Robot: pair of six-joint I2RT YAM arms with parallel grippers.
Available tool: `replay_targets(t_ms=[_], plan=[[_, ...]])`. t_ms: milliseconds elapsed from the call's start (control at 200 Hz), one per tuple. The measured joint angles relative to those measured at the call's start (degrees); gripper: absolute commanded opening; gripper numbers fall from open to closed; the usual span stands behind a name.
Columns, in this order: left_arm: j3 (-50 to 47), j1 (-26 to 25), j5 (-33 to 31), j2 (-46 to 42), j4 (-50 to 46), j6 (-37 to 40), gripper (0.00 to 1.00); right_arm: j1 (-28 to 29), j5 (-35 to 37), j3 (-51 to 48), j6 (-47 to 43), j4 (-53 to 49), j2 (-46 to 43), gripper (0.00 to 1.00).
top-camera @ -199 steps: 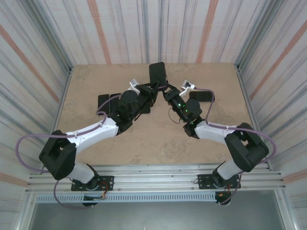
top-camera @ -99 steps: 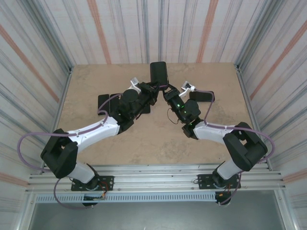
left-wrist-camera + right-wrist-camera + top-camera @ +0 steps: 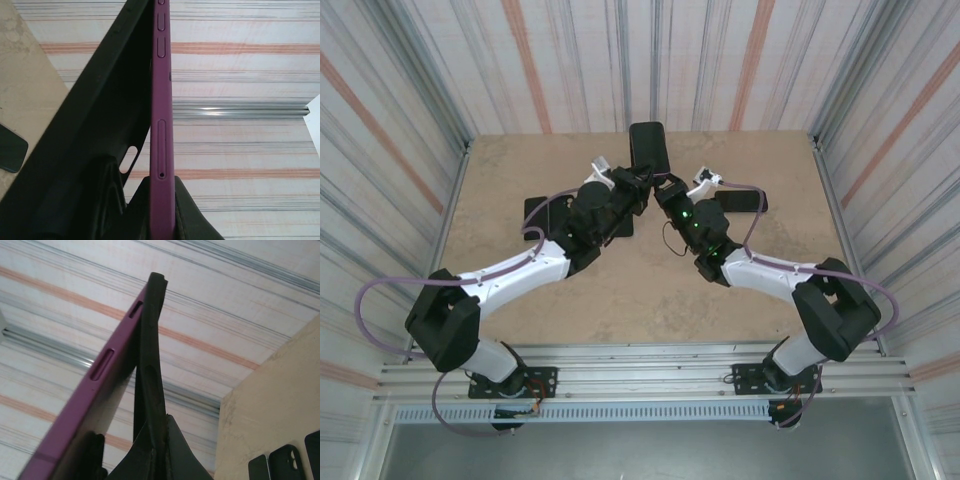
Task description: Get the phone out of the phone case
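Above far-centre of table [image 3: 620, 300], phone [image 3: 162, 125] and phone case [image 3: 95, 150] held aloft between arms. Left claw [image 3: 161, 220] clamped on purple phone's near end; right claw [image 3: 152, 455] pinched shut on black case edge. Long axis points straight away from both claws, toward far side. Case splayed off phone in V (apparently joined at far tip); next pull likely sideways, claws apart

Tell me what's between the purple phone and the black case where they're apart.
Nothing solid: in the right wrist view a bare wedge separates phone from case, the striped wall showing through; they meet at the top.
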Motion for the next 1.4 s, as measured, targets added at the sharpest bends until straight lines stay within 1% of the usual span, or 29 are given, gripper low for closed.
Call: replay_targets(t_ms=[115,256,401,581,782,942,1147,1283,1403], plan=[[0.0,0.0,-0.7,0.0,-0.7,0.3,0.00,0.1,0.0,0.1,-2.2,0.5,1.2,0.00],[-0.2,1.0,0.9,-0.5,-1.5,0.7,0.00,-0.4,-0.3,-0.2,-4.0,0.5,1.2,0.00],[-1.7,2.2,3.0,-2.9,-3.1,1.5,0.00,-1.7,-0.7,-1.7,-4.6,-0.6,0.6,0.00],[-3.8,3.8,3.4,-6.6,-3.2,1.9,0.00,-4.3,-0.8,-3.3,-4.7,-2.2,0.1,0.00],[-3.8,4.1,5.3,-6.3,-3.2,2.1,0.00,-4.5,-2.3,-3.3,-4.9,-2.2,0.0,0.00],[-3.8,4.8,8.4,-3.7,-2.9,2.1,0.00,-7.0,-4.9,-3.5,-4.9,-3.7,-0.1,0.00],[-3.8,5.7,11.8,3.3,-2.2,1.9,0.00,-10.8,-7.1,-6.6,-5.5,-9.1,-2.3,0.00],[-3.8,5.9,13.1,7.6,-1.3,1.9,0.00,-13.5,-7.4,-9.2,-5.5,-12.6,-4.7,0.00],[-3.8,5.9,13.3,11.0,-0.7,1.9,0.00,-15.3,-7.8,-10.7,-5.5,-14.0,-4.9,0.00]])
